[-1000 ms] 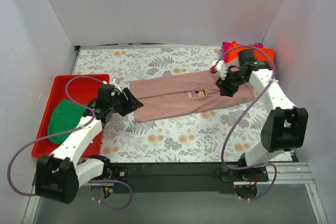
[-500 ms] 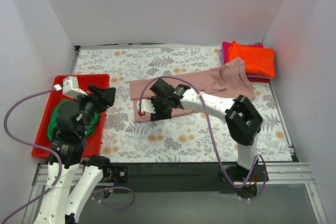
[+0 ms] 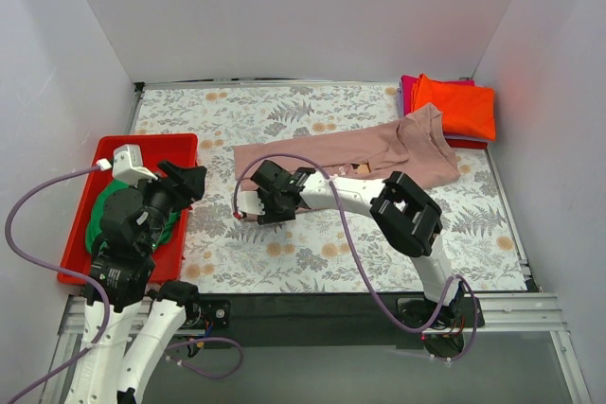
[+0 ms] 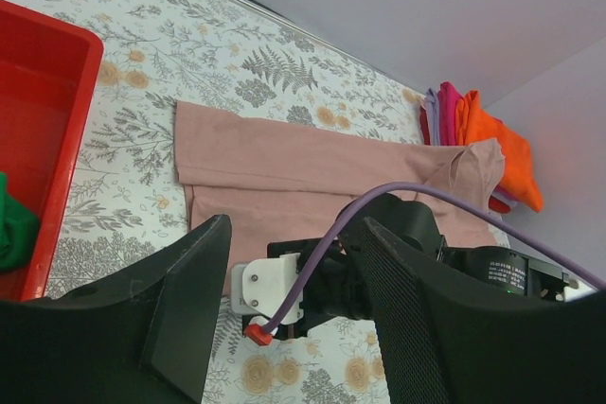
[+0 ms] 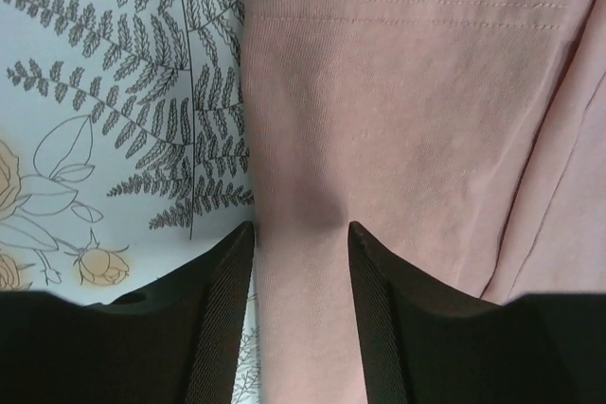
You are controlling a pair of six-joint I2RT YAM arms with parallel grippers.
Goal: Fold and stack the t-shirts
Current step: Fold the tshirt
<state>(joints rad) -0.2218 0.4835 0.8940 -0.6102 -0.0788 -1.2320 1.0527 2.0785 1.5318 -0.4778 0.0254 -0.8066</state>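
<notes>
The dusty-pink t-shirt (image 3: pixel 379 153) lies folded into a long strip across the table; it also shows in the left wrist view (image 4: pixel 284 158) and the right wrist view (image 5: pixel 407 101). My right gripper (image 3: pixel 270 191) reaches across to the strip's left end. Its jaws are open and straddle the cloth's near-left edge (image 5: pixel 300 226). My left gripper (image 3: pixel 189 180) is open and empty, raised beside the red tray (image 3: pixel 142 150), looking across at the shirt (image 4: pixel 294 222). The green t-shirt (image 3: pixel 102 224) lies bunched in the tray. The folded orange t-shirt (image 3: pixel 459 106) sits on the magenta one (image 3: pixel 409 87) at the back right.
The floral tablecloth (image 3: pixel 312 243) covers the table. White walls close in the back and both sides. My right arm's purple cable (image 3: pixel 350 234) loops over the front middle. The pink shirt's right end lies against the folded stack.
My right gripper swept from the shirt's collar end to its left end. My left arm let go of the left end and rose beside the tray. The shirt's right end stayed in place by the stack.
</notes>
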